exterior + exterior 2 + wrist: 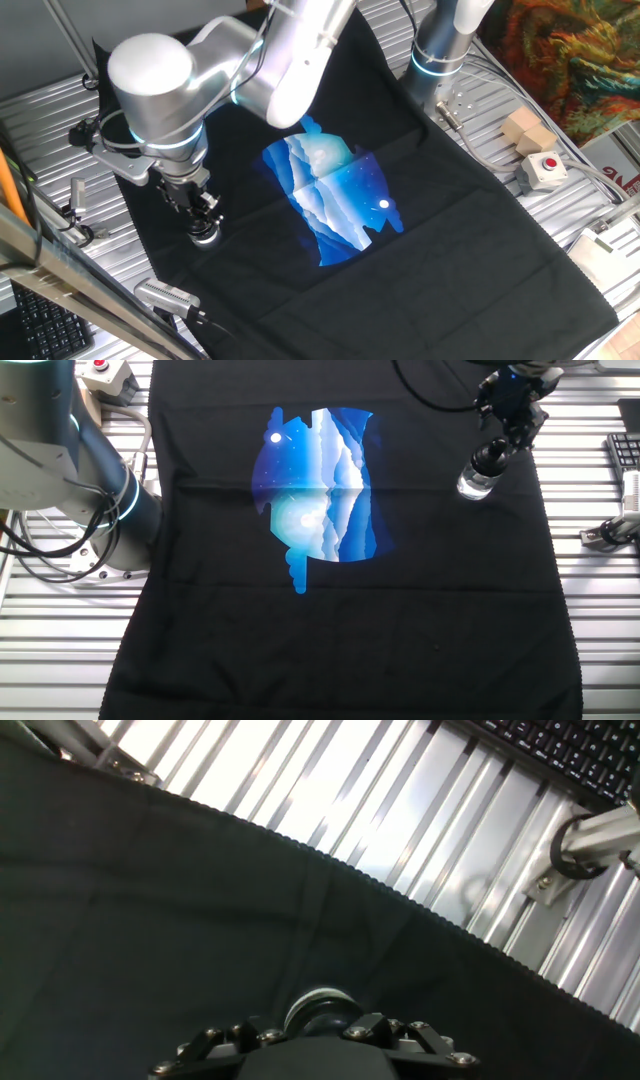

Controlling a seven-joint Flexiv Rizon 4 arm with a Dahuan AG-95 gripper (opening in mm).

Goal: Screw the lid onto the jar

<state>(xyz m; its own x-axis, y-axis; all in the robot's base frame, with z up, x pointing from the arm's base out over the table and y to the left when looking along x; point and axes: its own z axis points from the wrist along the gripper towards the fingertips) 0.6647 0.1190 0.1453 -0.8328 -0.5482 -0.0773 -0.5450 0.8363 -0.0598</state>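
Observation:
The jar (pixel 206 238) (pixel 474 486), small and of clear shining glass, hangs upright over the black cloth (pixel 450 250) near its edge. The lid (pixel 487 461) is a dark round cap sitting on top of the jar. My gripper (pixel 202 220) (pixel 490 456) holds it up off the cloth, and its fingers look closed round the lid. In the hand view the round silvery rim of the lid (pixel 318 1008) shows between the finger bases of my gripper (pixel 318 1025); the jar below is hidden.
A blue landscape print (pixel 335 200) (pixel 318 490) lies mid-cloth. A red-buttoned box (pixel 543 170) (pixel 100 372) and a wooden block (pixel 525 130) sit off the cloth. A grey metal cylinder (pixel 165 295) (pixel 610 532) (pixel 600 838) and a keyboard (pixel 40 325) (pixel 560 745) lie near the jar's side.

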